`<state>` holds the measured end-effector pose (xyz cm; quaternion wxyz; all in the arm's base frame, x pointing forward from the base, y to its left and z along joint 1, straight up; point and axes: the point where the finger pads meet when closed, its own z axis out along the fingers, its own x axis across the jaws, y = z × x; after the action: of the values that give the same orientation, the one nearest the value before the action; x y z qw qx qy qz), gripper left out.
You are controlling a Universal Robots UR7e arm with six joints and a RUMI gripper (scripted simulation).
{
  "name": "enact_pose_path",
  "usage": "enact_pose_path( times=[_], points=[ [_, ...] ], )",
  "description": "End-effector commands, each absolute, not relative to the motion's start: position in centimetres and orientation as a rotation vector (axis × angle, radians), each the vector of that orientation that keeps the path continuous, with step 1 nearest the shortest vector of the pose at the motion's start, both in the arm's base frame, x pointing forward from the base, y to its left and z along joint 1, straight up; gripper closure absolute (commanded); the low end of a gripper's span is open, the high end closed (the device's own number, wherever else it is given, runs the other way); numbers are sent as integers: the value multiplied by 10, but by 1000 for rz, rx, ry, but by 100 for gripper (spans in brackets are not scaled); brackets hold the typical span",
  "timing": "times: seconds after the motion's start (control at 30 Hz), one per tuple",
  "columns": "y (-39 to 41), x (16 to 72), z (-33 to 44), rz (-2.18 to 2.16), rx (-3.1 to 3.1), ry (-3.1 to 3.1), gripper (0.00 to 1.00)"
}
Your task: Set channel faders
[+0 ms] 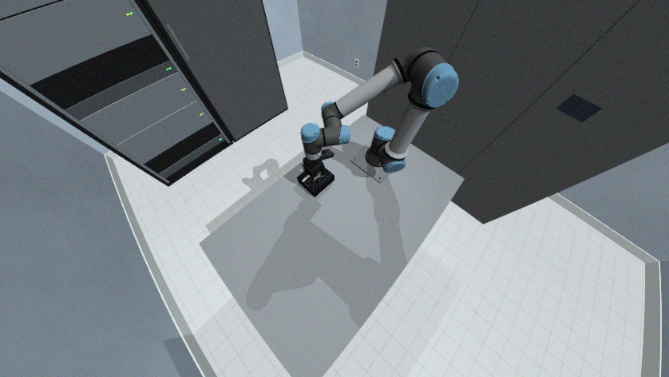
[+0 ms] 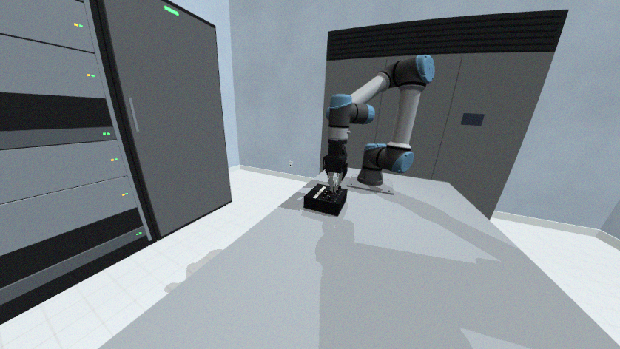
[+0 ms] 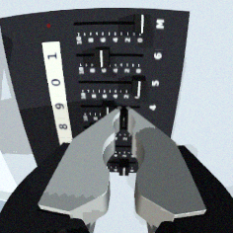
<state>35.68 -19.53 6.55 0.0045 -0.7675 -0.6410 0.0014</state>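
On the table [image 1: 346, 205] [image 2: 260, 259] [image 3: 212, 114], the lighting desk [image 1: 315, 190] [image 2: 322, 205] [image 3: 31, 54] is set beneath the arm. Its tape [image 1: 306, 178] [image 2: 319, 191] [image 3: 50, 69] should be matched by straight, slot-aligned pushes with the tool [image 1: 318, 175] [image 2: 334, 190] [image 3: 123, 109], closed narrow on nothing; the master fader [image 3: 142, 24] must be left untouched.

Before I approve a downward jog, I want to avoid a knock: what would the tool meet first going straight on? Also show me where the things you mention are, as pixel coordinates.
Probably the top face of the lighting desk [image 1: 316, 180] [image 2: 325, 200] [image 3: 30, 64], or a fader on it; the tool [image 1: 314, 174] [image 2: 333, 190] [image 3: 123, 109] hides the exact spot and remaining gap.
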Motion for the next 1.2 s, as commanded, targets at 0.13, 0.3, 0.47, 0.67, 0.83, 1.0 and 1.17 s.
enact_pose_path(
  times=[0.13, 0.3, 0.47, 0.67, 0.83, 1.0, 1.17],
  points=[
    [-204, 357, 67, 4, -2408, -2009, 100],
    [-206, 357, 67, 4, -2408, -2009, 100],
    [-208, 356, 67, 4, -2408, -2009, 100],
    [-210, 356, 67, 4, -2408, -2009, 100],
    [-211, 356, 67, 4, -2408, -2009, 100],
    [-212, 355, 67, 4, -2408, -2009, 100],
    [-213, 355, 67, 4, -2408, -2009, 100]
  ],
)
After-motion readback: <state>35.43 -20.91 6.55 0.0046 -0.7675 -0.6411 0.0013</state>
